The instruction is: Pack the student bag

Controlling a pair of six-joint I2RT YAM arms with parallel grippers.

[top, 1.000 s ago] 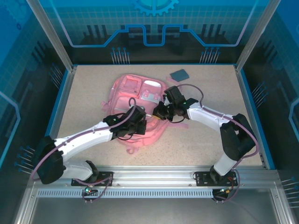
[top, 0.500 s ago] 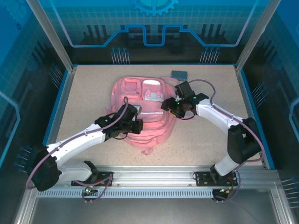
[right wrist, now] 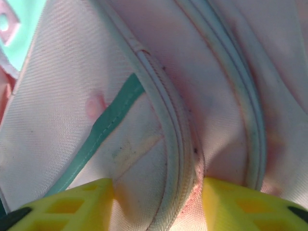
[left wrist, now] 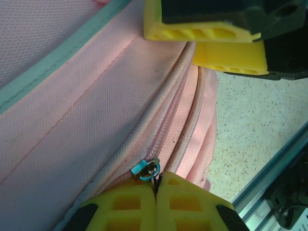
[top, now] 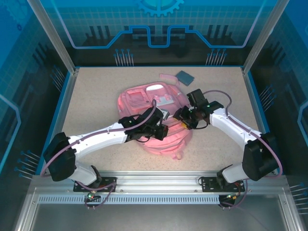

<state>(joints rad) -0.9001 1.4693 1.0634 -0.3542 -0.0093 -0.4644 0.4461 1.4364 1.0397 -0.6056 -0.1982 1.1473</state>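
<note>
Since the left gripper (left wrist: 156,188) is pinched tight on the zip pull (left wrist: 146,169), the zip track (left wrist: 169,109) decides the move: it runs from 6 o'clock toward 1 o'clock, at the right gripper (right wrist: 158,190). That one straddles a piped seam (right wrist: 175,144) of the student bag (top: 139,100), mid-table; whether it bites, I cannot tell.

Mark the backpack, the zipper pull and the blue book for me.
backpack (top: 137,98): top view, pink front panel.
zipper pull (left wrist: 146,168): left wrist view, metal ring.
blue book (top: 185,76): top view, cover middle.
</note>
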